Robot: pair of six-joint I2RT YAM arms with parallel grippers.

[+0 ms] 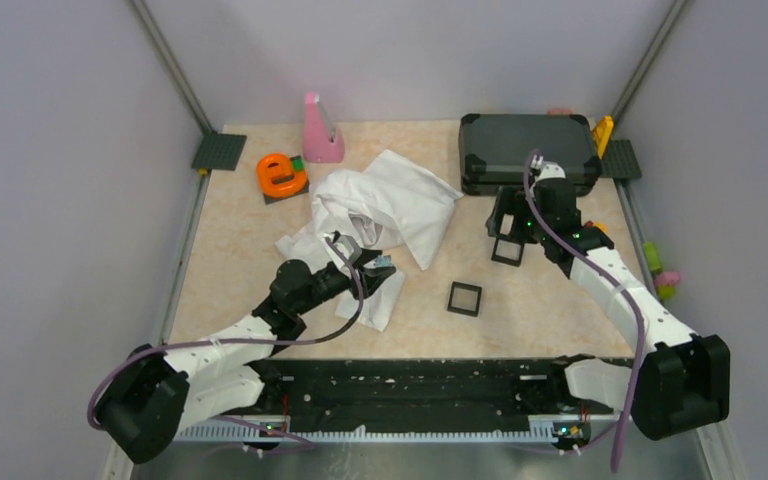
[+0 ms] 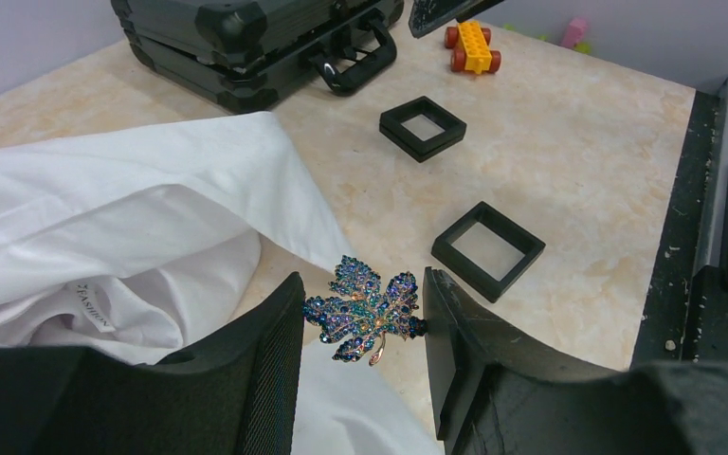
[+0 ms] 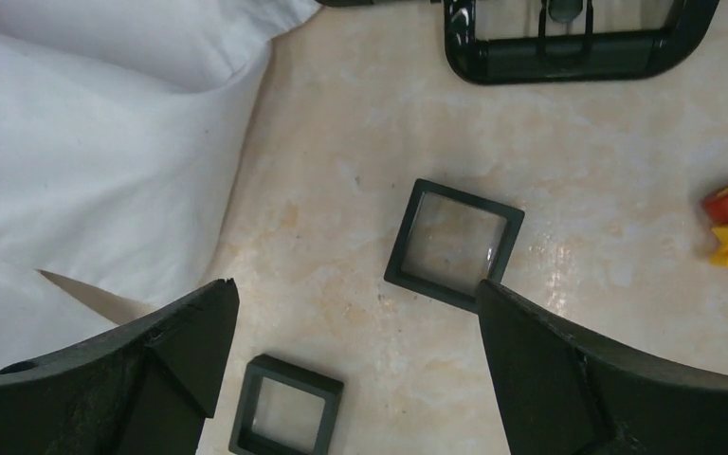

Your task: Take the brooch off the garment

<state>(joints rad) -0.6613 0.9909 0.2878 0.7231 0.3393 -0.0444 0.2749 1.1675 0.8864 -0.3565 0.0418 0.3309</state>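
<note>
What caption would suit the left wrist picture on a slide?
Blue-green leaf brooch pinched in the left gripper, above the white garment.

Bright, soft, even light from above; three mostly sharp views.

The tabletop (image 1: 550,300) is evenly lit, with only short, faint shadows under the folds of the garment (image 1: 390,205), whose white cloth is nearly blown out in the overhead view. From the left wrist the brooch (image 2: 365,308) is crisp and glints, while the left claw (image 2: 360,284) at the near edge is dark and slightly soft. From the right wrist a pale glare lies on the tabletop right of the far tray (image 3: 469,200); the right claw (image 3: 355,289) looks possibly out of focus.
</note>
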